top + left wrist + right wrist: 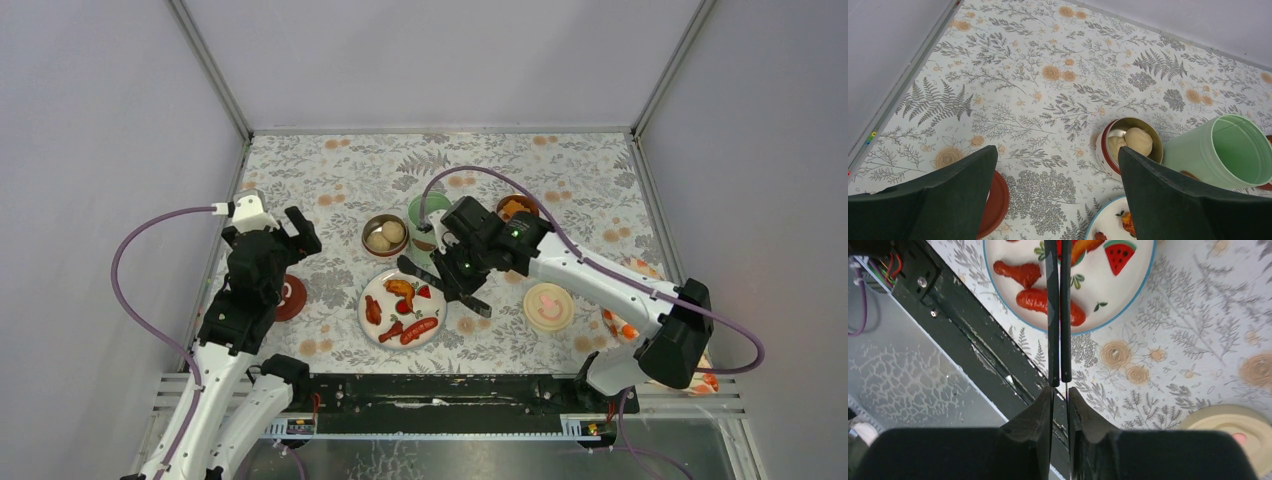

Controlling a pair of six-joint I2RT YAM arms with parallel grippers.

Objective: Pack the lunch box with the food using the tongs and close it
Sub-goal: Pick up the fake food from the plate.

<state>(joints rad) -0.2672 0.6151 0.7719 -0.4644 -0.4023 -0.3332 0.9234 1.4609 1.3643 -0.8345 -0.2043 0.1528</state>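
From above, we find the left claw spread wide and holding nothing. Between it and the right claw sits a steel bowl holding pale balls. Behind the right claw stand the lidless green jar and a second bowl with orange chunks. Beneath that claw and to its left, the plate carries sausages and a fried chunk. We judge the packing roughly half done: this food has yet to go in, and nothing is closed.

In the left wrist view, the jar ahead of the open claw and to its right looks empty, and a dark-red lid lies below its left finger.

In the right wrist view, the claw is clamped on the tongs, which reach out over the sausages. A cream lid lies to its right.

The surface wears a fern-and-flower print, and plain pale walls enclose it.
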